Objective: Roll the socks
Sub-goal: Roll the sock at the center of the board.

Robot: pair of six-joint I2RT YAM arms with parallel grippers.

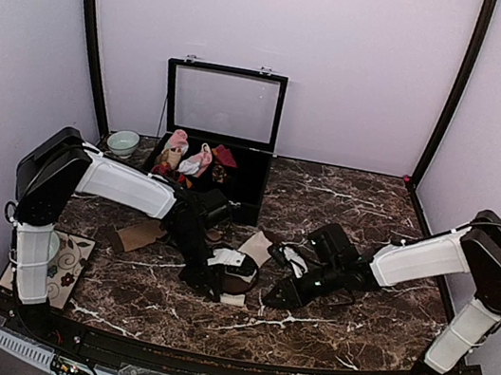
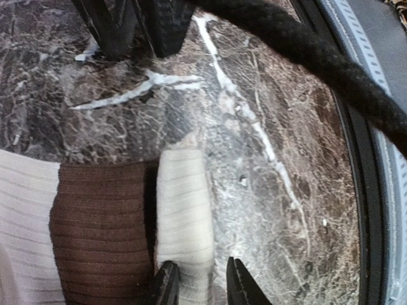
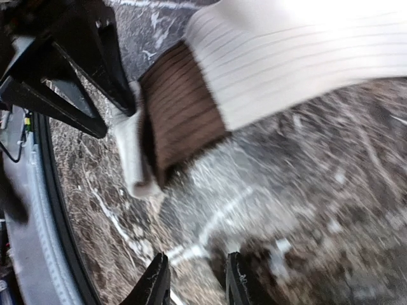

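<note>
A cream sock (image 2: 184,210) with a dark brown patch (image 2: 98,235) lies on the marble table. My left gripper (image 2: 200,289) has its jaws narrowed around the sock's folded cream edge. From above, the cream sock (image 1: 227,259) shows between the left gripper (image 1: 220,284) and the right gripper (image 1: 273,292). In the right wrist view the cream sock (image 3: 286,57) and its brown patch (image 3: 181,108) lie ahead. My right gripper (image 3: 196,286) stands open over bare marble, a short way back from the patch. A tan-brown sock (image 1: 137,234) lies flat left of the left arm.
A black case (image 1: 249,187) with its glass lid up stands at the back, sock bundles (image 1: 188,156) inside. A pale bowl (image 1: 123,141) sits left of it. A patterned mat (image 1: 65,262) lies at the near left. A black cable (image 2: 305,51) hangs near the front rail.
</note>
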